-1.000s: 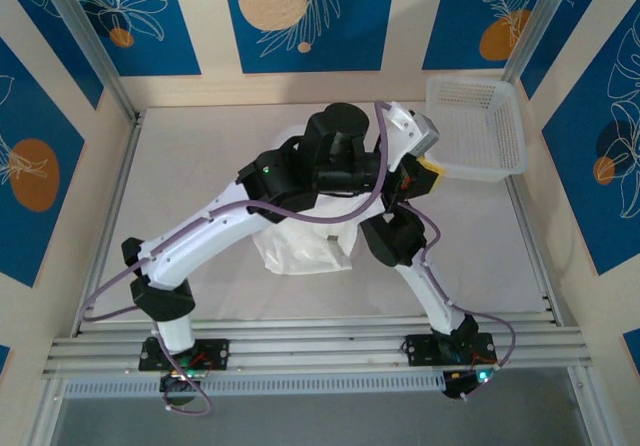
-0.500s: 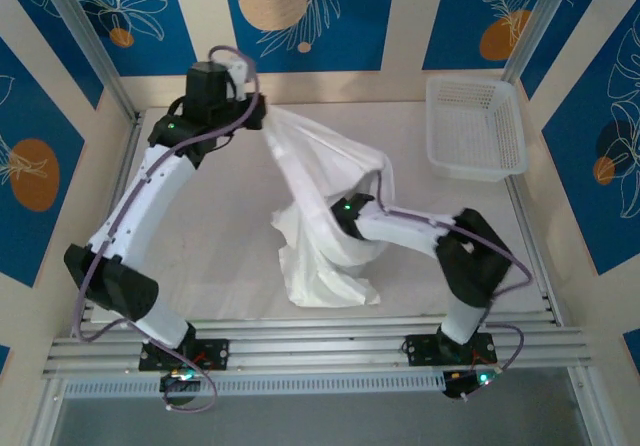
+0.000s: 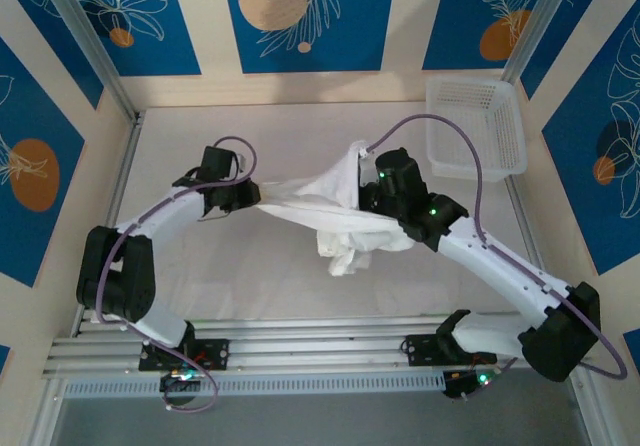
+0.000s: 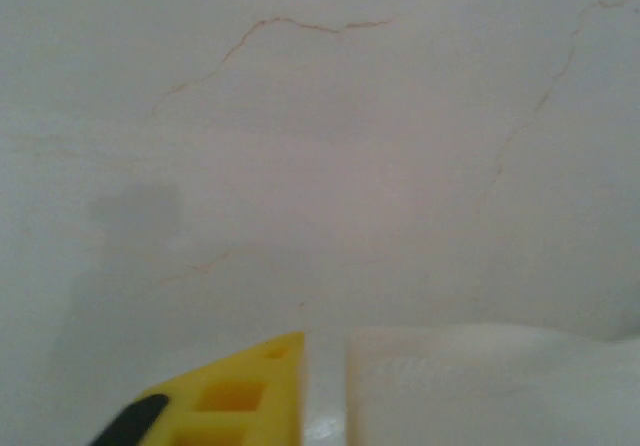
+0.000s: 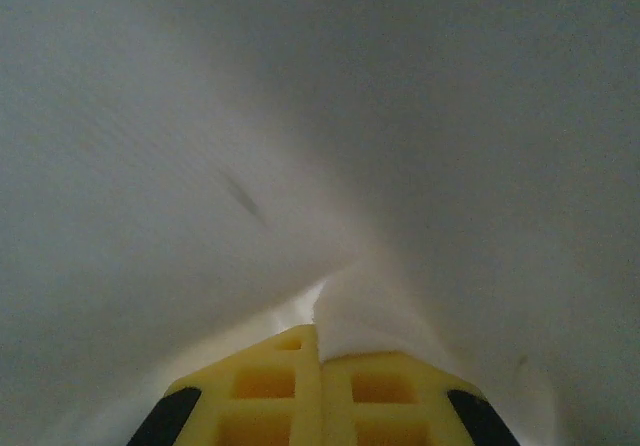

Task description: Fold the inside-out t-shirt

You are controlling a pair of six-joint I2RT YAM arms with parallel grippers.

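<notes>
Hoisted high a moment ago, thin white cloth t-shirt (image 3: 310,201) now slung low over the table (image 3: 250,266) between the arms. Pinched by pressed-together right gripper (image 5: 320,341); apparently touching left gripper (image 3: 250,195), jaws' state impossible to tell. White plastic mesh basket (image 3: 478,131) well apart, far right.

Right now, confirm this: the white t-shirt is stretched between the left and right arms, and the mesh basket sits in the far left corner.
Wrong corner: the top external view shows the mesh basket in the far right corner. The white t-shirt is stretched between the left arm and the right arm.
</notes>
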